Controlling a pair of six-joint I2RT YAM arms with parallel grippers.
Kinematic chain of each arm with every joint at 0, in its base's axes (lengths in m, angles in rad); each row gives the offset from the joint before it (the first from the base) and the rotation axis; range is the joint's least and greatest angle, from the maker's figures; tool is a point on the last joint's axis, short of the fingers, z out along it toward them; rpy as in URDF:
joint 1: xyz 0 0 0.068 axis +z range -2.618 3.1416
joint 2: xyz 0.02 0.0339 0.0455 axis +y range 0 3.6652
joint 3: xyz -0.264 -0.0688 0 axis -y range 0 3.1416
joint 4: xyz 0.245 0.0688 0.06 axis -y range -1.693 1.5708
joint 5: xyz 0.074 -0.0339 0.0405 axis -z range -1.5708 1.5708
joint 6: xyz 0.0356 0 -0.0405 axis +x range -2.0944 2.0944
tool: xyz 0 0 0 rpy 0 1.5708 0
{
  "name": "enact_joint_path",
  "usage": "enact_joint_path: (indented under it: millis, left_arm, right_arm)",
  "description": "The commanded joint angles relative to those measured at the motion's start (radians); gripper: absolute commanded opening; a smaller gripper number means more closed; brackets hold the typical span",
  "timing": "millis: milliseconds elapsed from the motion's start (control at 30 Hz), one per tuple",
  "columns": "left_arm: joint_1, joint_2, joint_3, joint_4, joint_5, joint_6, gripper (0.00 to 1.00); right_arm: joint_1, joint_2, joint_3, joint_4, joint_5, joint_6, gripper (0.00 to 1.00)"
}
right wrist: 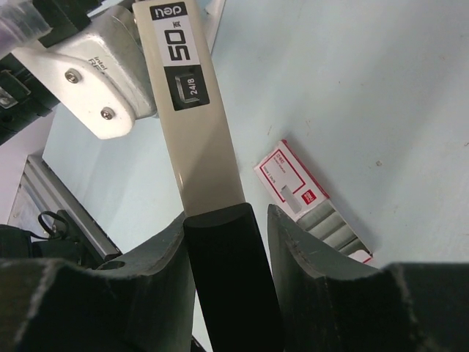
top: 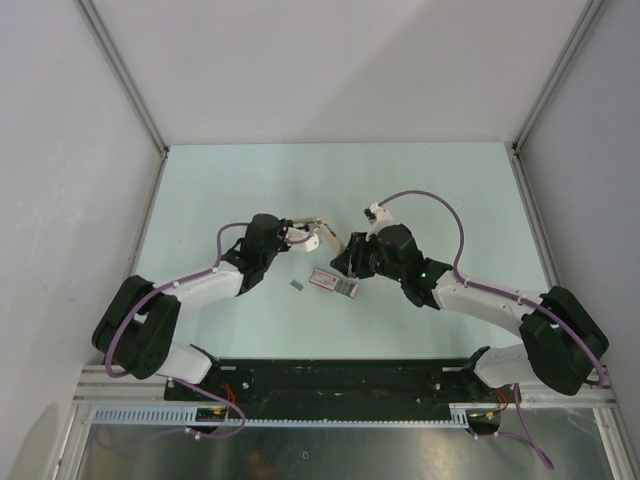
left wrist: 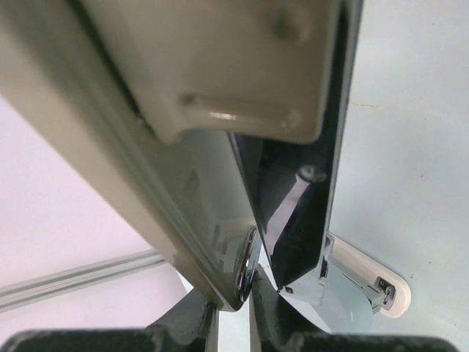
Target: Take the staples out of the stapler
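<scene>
stapler (right wrist: 201,147) label reading "50" and "24/8", logo above it partly legible, box (right wrist: 289,180) print unreadable

The table (top: 420,190) is overlooked from behind and above; the stapler (right wrist: 204,158) is framed closely by both wrist views.

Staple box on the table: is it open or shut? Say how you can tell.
Open: in the right wrist view, grey staple strips lie exposed at one end of the pink-and-white box.

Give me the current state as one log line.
left gripper: shut on stapler | right gripper: shut on its black end | staples: loose on table near box
</scene>
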Motion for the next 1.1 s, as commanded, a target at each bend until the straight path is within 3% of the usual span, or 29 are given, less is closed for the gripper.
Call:
enact_joint_path:
  millis: [0,267,567,700,833,933,1067]
  left_arm:
    - [-0.126,-0.036,-0.056,0.163,-0.017,0.206,0.00]
    - [-0.180,-0.002,-0.216,0.550,-0.080,0.430,0.00]
    - [-0.234,0.010,-0.243,0.634,-0.115,0.498,0.00]
    - [-0.253,0.005,-0.210,0.599,-0.140,0.475,0.00]
    - [-0.265,-0.016,-0.214,0.434,-0.113,0.452,0.00]
    - [-0.272,-0.050,-0.249,0.515,-0.097,0.480,0.00]
    - [-0.274,-0.072,-0.087,0.222,-0.122,0.338,0.00]
  right_arm:
    - [-0.016,0.027,0.026,0.105,0.124,0.038,0.00]
    - [-0.020,0.049,0.008,0.102,0.131,0.019,0.00]
    - [-0.030,0.056,-0.006,0.134,0.104,0.030,0.00]
    - [-0.036,0.054,-0.006,0.131,0.098,0.038,0.00]
    - [-0.040,0.058,-0.006,0.141,0.081,0.043,0.00]
    - [-0.043,0.056,-0.006,0.154,0.066,0.055,0.00]
    - [-0.046,0.061,-0.006,0.176,0.055,0.064,0.00]
